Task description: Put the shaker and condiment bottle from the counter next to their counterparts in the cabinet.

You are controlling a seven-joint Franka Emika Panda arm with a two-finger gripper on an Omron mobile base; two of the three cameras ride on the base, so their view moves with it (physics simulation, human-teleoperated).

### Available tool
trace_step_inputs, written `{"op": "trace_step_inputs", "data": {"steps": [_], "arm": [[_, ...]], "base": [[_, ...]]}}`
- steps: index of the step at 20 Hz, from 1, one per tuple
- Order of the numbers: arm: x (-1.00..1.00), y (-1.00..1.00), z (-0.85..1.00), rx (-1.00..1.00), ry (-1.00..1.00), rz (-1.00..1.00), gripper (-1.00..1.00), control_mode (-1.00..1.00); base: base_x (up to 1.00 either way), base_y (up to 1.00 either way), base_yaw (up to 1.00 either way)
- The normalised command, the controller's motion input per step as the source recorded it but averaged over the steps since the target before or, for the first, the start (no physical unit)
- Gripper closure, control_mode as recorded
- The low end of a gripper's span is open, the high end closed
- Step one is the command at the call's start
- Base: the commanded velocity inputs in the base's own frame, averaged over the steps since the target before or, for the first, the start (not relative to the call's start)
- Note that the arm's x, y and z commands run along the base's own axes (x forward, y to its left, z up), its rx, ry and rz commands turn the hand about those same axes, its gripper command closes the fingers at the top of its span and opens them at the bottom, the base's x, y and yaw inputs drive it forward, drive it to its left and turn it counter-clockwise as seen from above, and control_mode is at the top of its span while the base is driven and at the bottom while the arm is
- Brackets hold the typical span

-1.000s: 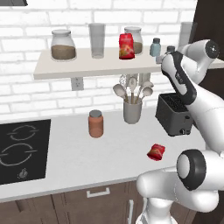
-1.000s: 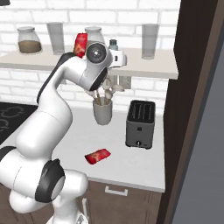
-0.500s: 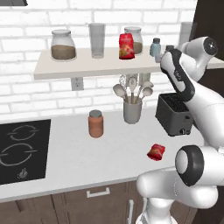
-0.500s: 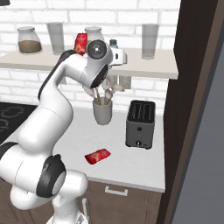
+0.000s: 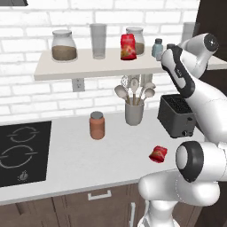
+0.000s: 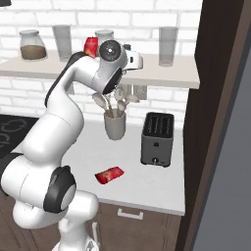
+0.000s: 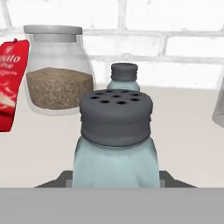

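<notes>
My gripper (image 7: 114, 180) is shut on the shaker (image 7: 116, 140), a pale blue one with a grey holed cap, held upright over the cabinet shelf (image 7: 183, 131). Just behind it stands its counterpart shaker (image 7: 123, 76). The counterpart red bottle (image 7: 11, 83) is at the left, also seen on the shelf (image 5: 88, 68) as a red bottle (image 5: 128, 47). From the left base, my hand (image 5: 170, 56) is at the shelf's right part, beside a blue shaker (image 5: 157, 48). The condiment bottle (image 5: 158, 153) lies on its side on the counter (image 5: 80, 164).
On the shelf stand glass jars (image 5: 62, 45) and tall glasses (image 5: 98, 41). The counter carries an orange-brown jar (image 5: 96, 125), a utensil holder (image 5: 134, 113) and a toaster (image 5: 176, 116). A stovetop (image 5: 22, 150) is at the left, a dark tall cabinet side (image 6: 220, 98) at the right.
The arm has shifted only very slightly by the shelf. The shaker stays in the grip.
</notes>
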Motion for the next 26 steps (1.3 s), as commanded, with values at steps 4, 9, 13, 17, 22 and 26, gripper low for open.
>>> {"op": "trace_step_inputs", "data": {"steps": [4,9,13,17,22,26], "arm": [[0.00,0.00,0.00,0.00,0.00,0.00,1.00,-1.00],[0.15,0.00,-0.05,0.00,0.00,0.00,1.00,-1.00],[0.41,0.00,-0.14,0.00,-0.02,0.00,1.00,-1.00],[0.41,0.00,-0.15,0.00,-0.01,0.00,1.00,-1.00],[0.19,0.00,-0.26,0.00,0.00,0.00,1.00,-1.00],[0.00,0.00,-0.49,0.00,0.00,0.00,1.00,-1.00]], "base": [[0.00,0.00,0.00],[0.00,0.00,0.00],[0.00,0.00,0.00],[0.00,0.00,0.00],[0.00,0.00,0.00],[0.00,0.00,0.00]]}}
